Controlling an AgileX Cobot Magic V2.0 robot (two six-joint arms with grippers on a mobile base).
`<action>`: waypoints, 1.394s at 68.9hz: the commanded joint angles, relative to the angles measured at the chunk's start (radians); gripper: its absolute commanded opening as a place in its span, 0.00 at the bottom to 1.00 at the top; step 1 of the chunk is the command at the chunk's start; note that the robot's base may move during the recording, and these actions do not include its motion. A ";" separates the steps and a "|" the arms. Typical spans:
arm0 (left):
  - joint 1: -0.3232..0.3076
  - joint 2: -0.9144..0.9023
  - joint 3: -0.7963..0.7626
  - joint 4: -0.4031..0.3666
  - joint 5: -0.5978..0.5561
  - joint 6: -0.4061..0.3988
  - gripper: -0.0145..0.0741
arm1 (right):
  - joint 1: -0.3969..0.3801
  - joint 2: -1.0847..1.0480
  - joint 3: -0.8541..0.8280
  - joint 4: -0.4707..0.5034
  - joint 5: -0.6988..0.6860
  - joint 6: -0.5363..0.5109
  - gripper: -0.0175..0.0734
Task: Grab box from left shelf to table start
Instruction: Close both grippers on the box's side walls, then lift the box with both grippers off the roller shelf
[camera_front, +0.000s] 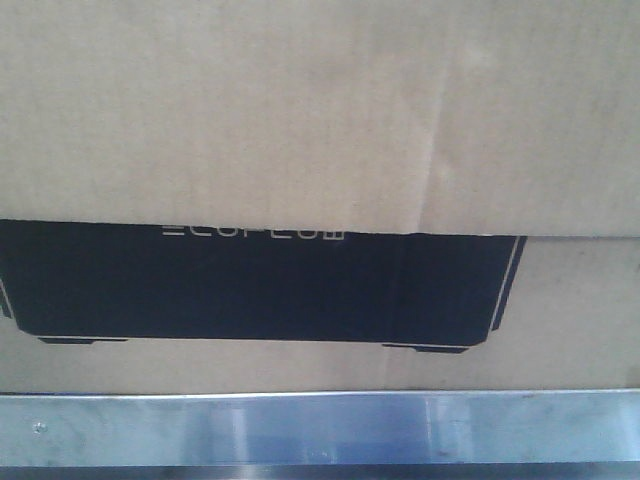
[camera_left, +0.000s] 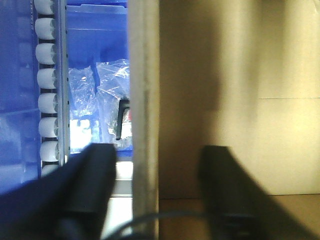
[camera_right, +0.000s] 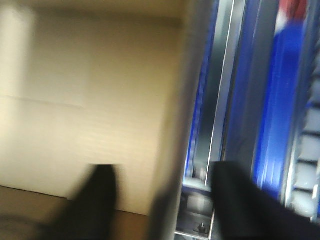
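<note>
The brown cardboard box (camera_front: 320, 110) fills the front view, with its black panel (camera_front: 260, 285) and white ECOFLOW lettering. It rests behind the brushed steel front rail of the left shelf (camera_front: 320, 425). In the left wrist view, my left gripper (camera_left: 159, 187) is open and straddles the box's upright left wall (camera_left: 145, 100): one finger is outside, the other inside against the box's inner face (camera_left: 240, 100). My right gripper (camera_right: 167, 197) is likewise open astride the box's right wall (camera_right: 177, 140), with one finger inside the box (camera_right: 90, 100). The right wrist view is blurred.
A blue plastic crate (camera_left: 95, 40) holding clear plastic bags (camera_left: 102, 85) sits just left of the box, beside a lane of white rollers (camera_left: 47, 102). Another blue crate (camera_right: 280, 110) and metal rails (camera_right: 225, 90) lie close on the box's right.
</note>
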 joint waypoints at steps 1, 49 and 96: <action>0.001 -0.016 -0.031 0.009 0.058 -0.009 0.27 | 0.001 -0.007 -0.037 0.006 -0.043 -0.001 0.39; -0.011 -0.260 0.048 -0.009 -0.104 -0.037 0.06 | 0.001 -0.240 -0.003 -0.011 -0.170 0.000 0.25; -0.014 -0.903 0.530 -0.016 -0.363 -0.055 0.06 | 0.001 -0.821 0.392 0.024 -0.290 0.000 0.25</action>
